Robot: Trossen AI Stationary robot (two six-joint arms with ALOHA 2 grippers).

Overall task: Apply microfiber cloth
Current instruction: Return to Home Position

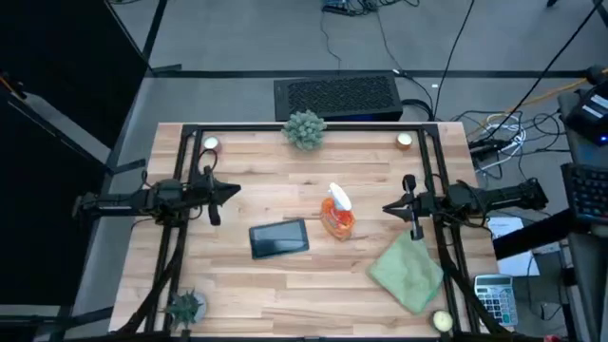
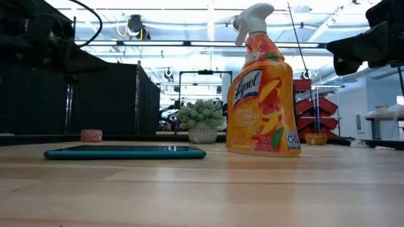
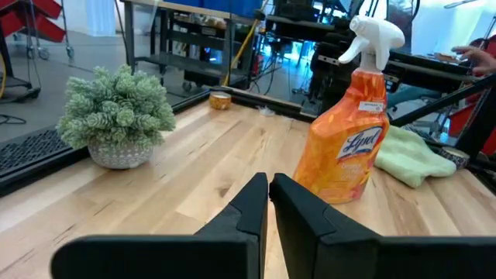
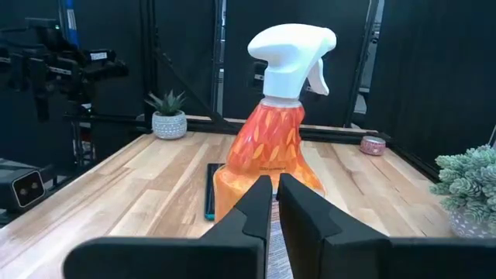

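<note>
The microfiber cloth lies on the table near its right-hand corner, long axis diagonal, just beside the right gripper. That arm is nearer; the left gripper hovers well apart. Both grippers' fingers are closed on nothing.

The bottle stands mid-counter, with the tablet flat just left of it and slightly nearer the front. The cloth lies right of both, toward the front right corner. One plant sits at the back edge, another at the front left corner. My left hand hangs over the left side, and my right hand is right of the bottle.
</note>
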